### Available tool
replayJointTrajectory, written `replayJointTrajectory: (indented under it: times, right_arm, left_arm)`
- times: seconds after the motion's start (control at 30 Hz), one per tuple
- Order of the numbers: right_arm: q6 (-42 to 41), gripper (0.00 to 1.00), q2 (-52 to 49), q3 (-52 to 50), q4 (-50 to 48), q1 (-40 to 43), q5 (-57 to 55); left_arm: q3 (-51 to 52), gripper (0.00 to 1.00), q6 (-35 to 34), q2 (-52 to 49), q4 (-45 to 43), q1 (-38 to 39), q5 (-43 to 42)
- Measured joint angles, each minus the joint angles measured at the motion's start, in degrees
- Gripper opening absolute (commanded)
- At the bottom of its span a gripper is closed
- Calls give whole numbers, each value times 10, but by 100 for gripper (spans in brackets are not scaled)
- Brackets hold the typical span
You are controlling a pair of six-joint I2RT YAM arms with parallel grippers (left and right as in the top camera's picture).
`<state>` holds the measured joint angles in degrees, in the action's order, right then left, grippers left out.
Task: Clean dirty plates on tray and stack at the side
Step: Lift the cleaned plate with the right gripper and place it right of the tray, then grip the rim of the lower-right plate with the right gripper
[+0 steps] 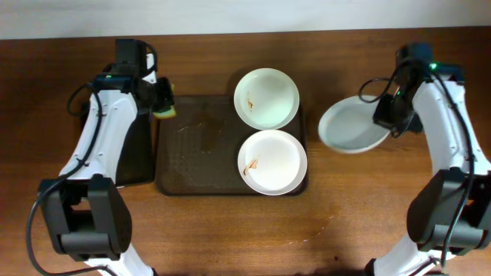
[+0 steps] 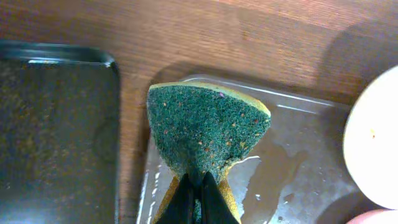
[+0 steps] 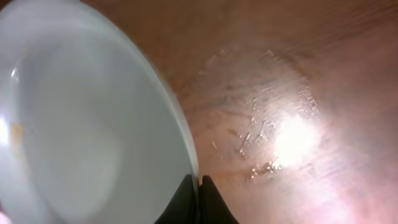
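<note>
Two white plates with brown-orange smears sit on the right side of the dark brown tray [image 1: 196,165]: one at the back [image 1: 266,98], one at the front [image 1: 272,162]. My right gripper [image 1: 389,115] is shut on the rim of a third white plate [image 1: 349,126], holding it over the table right of the tray. In the right wrist view this plate [image 3: 81,124] fills the left side, pinched at its edge by the gripper [image 3: 199,182]. My left gripper [image 1: 157,98] is shut on a green and yellow sponge [image 1: 165,110] at the tray's back left corner. The left wrist view shows the sponge [image 2: 205,124] and gripper [image 2: 198,186].
A narrower black tray [image 1: 134,149] lies left of the brown tray, and also shows in the left wrist view [image 2: 56,137]. Wet streaks mark the brown tray [image 2: 292,168]. The wooden table [image 1: 345,207] shows a glossy patch under the held plate [image 3: 273,130].
</note>
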<state>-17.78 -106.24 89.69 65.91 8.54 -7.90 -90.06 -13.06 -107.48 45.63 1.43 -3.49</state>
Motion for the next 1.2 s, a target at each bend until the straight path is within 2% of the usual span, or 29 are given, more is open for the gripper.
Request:
replayJointTrajectory:
  times: [0.13, 0.17, 0.2, 0.23, 0.3, 0.37, 0.47, 0.53, 0.63, 0.7, 0.83, 1.0, 1.03, 1.2]
  right_arm:
    - [5, 4, 2, -124, -116, 0, 17]
    - [5, 16, 2, -148, -147, 0, 16]
    - [6, 31, 2, -167, -169, 0, 15]
    - [8, 37, 2, -177, -166, 0, 14]
    - [12, 41, 2, -175, -139, 0, 18]
    - [18, 41, 0, -138, -61, 0, 44]
    - [21, 41, 3, 7, 38, -19, 114]
    - [14, 40, 8, 53, 57, -66, 169]
    - [-55, 39, 7, 13, 44, -156, 201]
    - [-123, 39, 7, -63, 3, -210, 206]
    - [-191, 38, 6, -125, -17, -263, 196]
    - [-230, 38, 5, -153, -29, -293, 169]
    - [-234, 36, 5, -165, -33, -293, 165]
    - [-230, 33, -38, -176, -82, -293, 172]
  left_arm:
    - [0, 1, 0, 0, -4, 4, -7]
    - [0, 1, 0, 0, -3, 4, -7]
    - [0, 1, 0, 0, -3, 4, -8]
    - [0, 1, 0, 0, -2, 4, -9]
    - [0, 1, 0, 0, -2, 4, -9]
    - [0, 1, 0, 0, -2, 4, -9]
    - [0, 1, 0, 0, 4, 4, -10]
    - [0, 1, 0, 0, 14, 4, -10]
    - [0, 1, 0, 0, 22, 4, -10]
    - [0, 1, 0, 0, 24, 4, -10]
    - [0, 1, 1, 0, 33, 4, -10]
    - [0, 1, 2, 0, 34, 4, -10]
    - [0, 1, 2, 0, 34, 4, -10]
    - [0, 1, 2, 0, 33, 4, -10]
